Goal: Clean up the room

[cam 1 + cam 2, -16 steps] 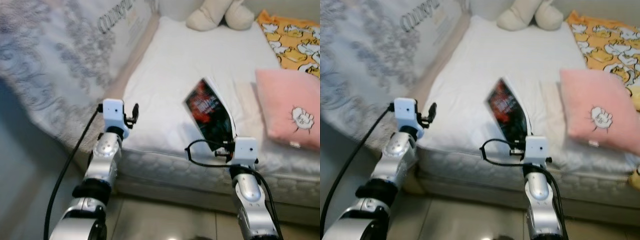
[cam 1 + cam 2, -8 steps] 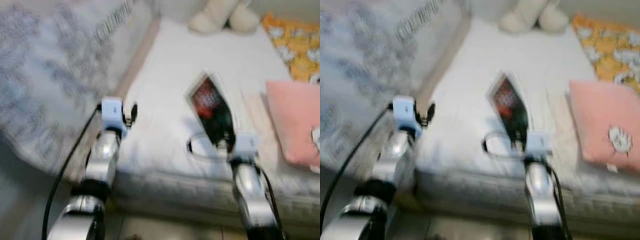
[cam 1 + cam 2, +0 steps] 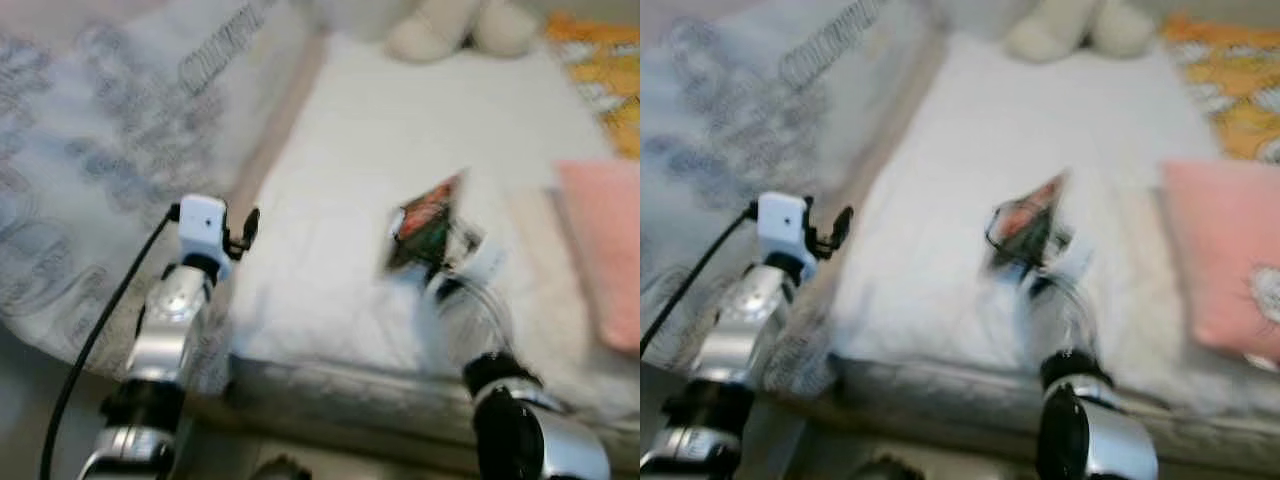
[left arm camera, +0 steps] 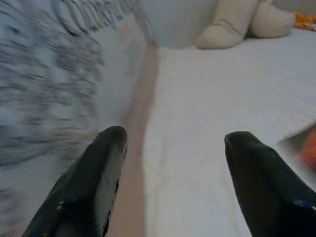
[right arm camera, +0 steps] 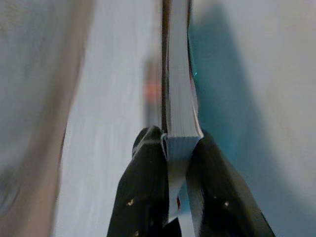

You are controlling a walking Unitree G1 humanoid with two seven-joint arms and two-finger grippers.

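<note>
A book with a dark red-and-black cover (image 3: 428, 228) is held above the white mattress (image 3: 370, 150), tilted to one side. My right gripper (image 5: 173, 148) is shut on its lower edge; the page block (image 5: 178, 98) sits clamped between both fingers. The right arm (image 3: 520, 420) reaches over the mattress's front edge. My left gripper (image 4: 173, 163) hangs open over the mattress's left side with nothing between its fingers (image 4: 94, 182). The left arm (image 3: 175, 320) stands beside the bed's front left corner. The head views are blurred.
A grey patterned mattress leans along the left of the bed. A cream plush toy (image 3: 450, 25) lies at the far end. A pink pillow (image 3: 605, 240) and an orange patterned cloth (image 3: 600, 70) lie on the right.
The right gripper has turned and pushed forward over the mattress, so the book now tilts the other way. The camera has shifted and the picture is blurred.
</note>
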